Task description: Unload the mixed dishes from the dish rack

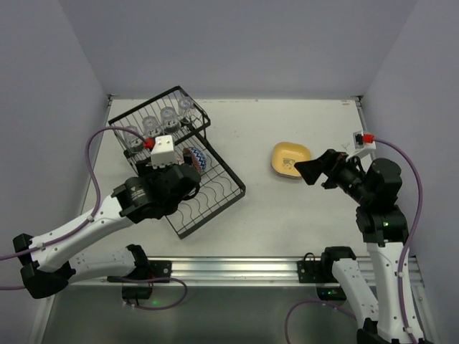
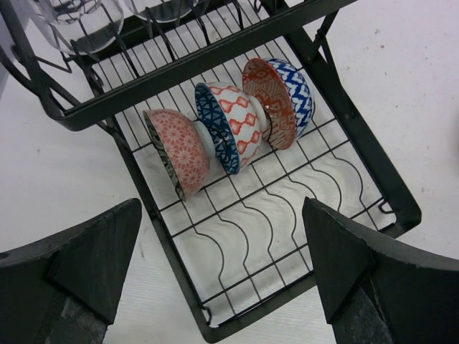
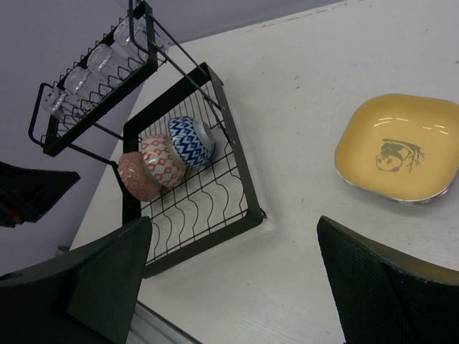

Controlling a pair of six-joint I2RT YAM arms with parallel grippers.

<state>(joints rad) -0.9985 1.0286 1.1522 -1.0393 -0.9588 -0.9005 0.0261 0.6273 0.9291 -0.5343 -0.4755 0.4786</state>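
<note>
The black wire dish rack lies at the table's left. Several clear glass cups stand in its deeper basket section. Three patterned bowls lean on edge in its flat tray: a pink one, a blue-rimmed one with red diamonds, and a red-brown-rimmed one with blue zigzags. My left gripper hovers open over the tray's wavy dividers, just short of the bowls, holding nothing. The yellow rounded-square plate lies flat on the table to the right. My right gripper is open and empty above the table beside it.
The white tabletop is walled at the back and on both sides. A metal rail runs along the near edge by the arm bases. In the right wrist view the rack and its cups lie to the left.
</note>
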